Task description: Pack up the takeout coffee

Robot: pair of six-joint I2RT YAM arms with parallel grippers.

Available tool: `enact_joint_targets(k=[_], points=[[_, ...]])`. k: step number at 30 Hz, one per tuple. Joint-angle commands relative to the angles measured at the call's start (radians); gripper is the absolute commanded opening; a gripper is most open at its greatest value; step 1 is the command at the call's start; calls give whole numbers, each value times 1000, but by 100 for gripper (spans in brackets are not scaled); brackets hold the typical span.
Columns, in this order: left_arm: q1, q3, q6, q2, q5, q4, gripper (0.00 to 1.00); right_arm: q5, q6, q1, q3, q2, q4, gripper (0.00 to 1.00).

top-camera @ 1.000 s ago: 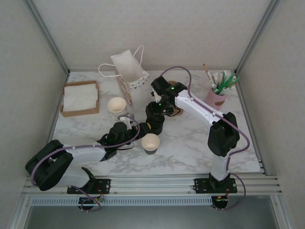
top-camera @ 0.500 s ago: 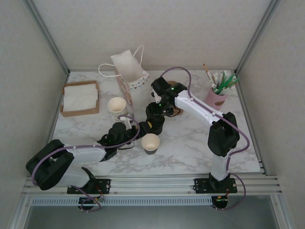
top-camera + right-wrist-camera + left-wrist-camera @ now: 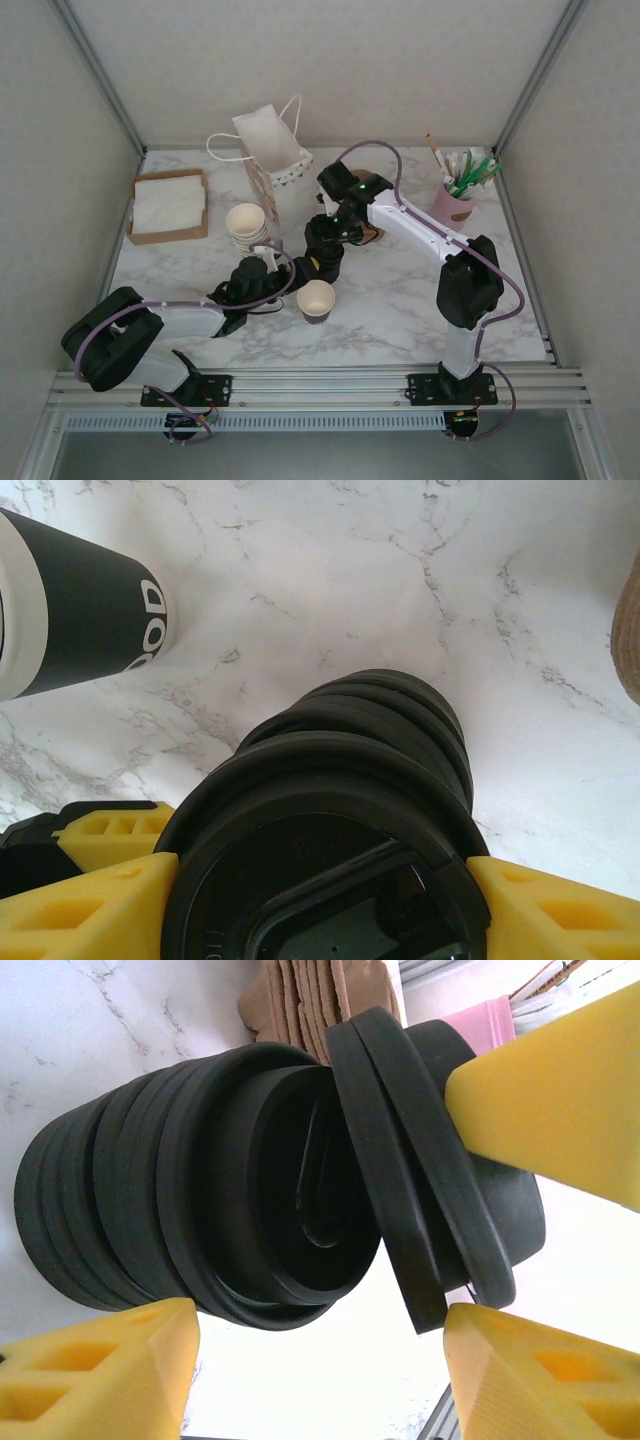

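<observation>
The takeout coffee cup (image 3: pixel 316 300) stands at mid-table, cream above and dark below, with its mouth open; in the right wrist view the cup (image 3: pixel 70 610) is at upper left. Just behind it rises a stack of black lids (image 3: pixel 322 262). My right gripper (image 3: pixel 333 232) is above the stack, shut on the top lid (image 3: pixel 320 880), with a yellow finger (image 3: pixel 90 905) on each side. In the left wrist view the top lids (image 3: pixel 420 1160) tilt away from the stack (image 3: pixel 200 1190). My left gripper (image 3: pixel 320 1355) is open at the stack's left side (image 3: pixel 290 268).
A stack of lidless cream cups (image 3: pixel 247 225) stands left of the lids, with a paper bag (image 3: pixel 270 150) behind it. A box of napkins (image 3: pixel 170 205) sits at the far left. A pink cup of straws (image 3: pixel 455 195) stands at the back right, and brown sleeves (image 3: pixel 368 235) lie behind the right gripper.
My left arm has edged slightly forward toward the lid stack. The right arm and the cup have stayed where they were.
</observation>
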Motion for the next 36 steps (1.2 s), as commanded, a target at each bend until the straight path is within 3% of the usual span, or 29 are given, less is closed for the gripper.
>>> enact_joint_targets(k=[1,8,21,36], points=[[9,-7,-14,3,-4,46,71,-22,9,-6,-14,-40,-7,70],[9,-16,-27,5,-5,92,74,-26,12,-8,-17,-39,-6,70],[11,-35,-47,30,-58,98,63,-43,19,-8,-22,-49,-1,69],[11,-40,-53,31,-82,78,62,-26,16,-12,-31,-71,-5,69]])
